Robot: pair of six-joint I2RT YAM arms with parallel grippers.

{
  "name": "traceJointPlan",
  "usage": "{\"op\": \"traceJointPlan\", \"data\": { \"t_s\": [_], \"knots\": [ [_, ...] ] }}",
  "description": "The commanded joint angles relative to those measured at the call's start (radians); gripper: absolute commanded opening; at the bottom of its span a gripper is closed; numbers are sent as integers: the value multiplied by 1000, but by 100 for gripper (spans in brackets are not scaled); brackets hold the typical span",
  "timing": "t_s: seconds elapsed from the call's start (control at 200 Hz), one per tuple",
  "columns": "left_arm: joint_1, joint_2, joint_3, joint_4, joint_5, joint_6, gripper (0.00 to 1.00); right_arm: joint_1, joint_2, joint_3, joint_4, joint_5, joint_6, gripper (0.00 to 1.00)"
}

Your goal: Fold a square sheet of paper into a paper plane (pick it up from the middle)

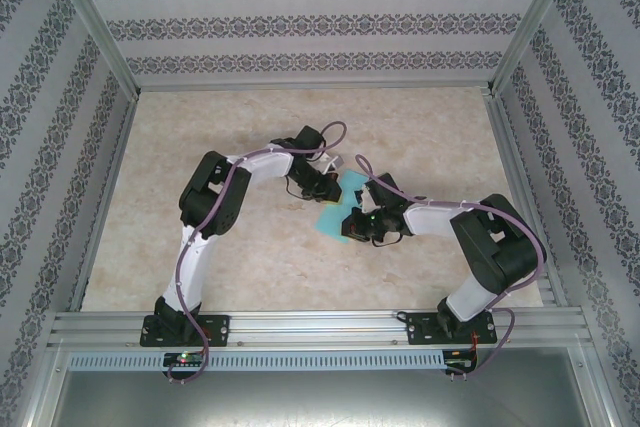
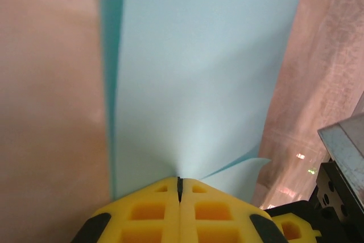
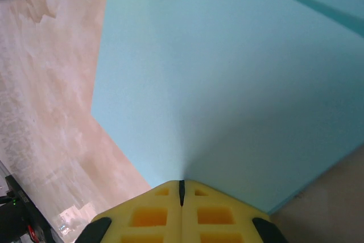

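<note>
At mid table (image 1: 200, 267), square sheet of paper (image 1: 329, 219), left jaws clamped on one edge, right jaws clamped on another

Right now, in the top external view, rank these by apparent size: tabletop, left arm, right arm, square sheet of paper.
1. tabletop: largest by far.
2. left arm and right arm: look alike, so no ranking between them.
3. square sheet of paper: smallest, partly covered by both arms' ends.

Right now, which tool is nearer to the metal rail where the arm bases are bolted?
Right. The right tool, shut on the blue paper, sits closer to the rail; the left tool grips it farther back.
</note>
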Motion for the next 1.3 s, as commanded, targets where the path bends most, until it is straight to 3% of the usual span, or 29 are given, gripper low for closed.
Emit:
{"op": "traceJointPlan", "data": {
  "t_s": [0.0, 0.455, 0.739, 0.984, 1.294],
  "knots": [
    [38, 49, 40, -19, -96, 38, 1, 8, 31, -63, -146, 43, -27, 0],
    [72, 45, 90, 16, -90, 33, 2, 8, 17, -83, -137, 27, -25, 0],
    [68, -116, 12, 41, -70, -13, 3, 9, 24, -59, -132, 14, -29, 0],
    [6, -248, -161, 142, -42, -89, 2, 9, 29, -31, -140, 18, -39, 0],
    [-70, -170, -212, 214, -17, -123, 2, 9, 14, -22, -138, 21, -40, 0]
  ]
}}
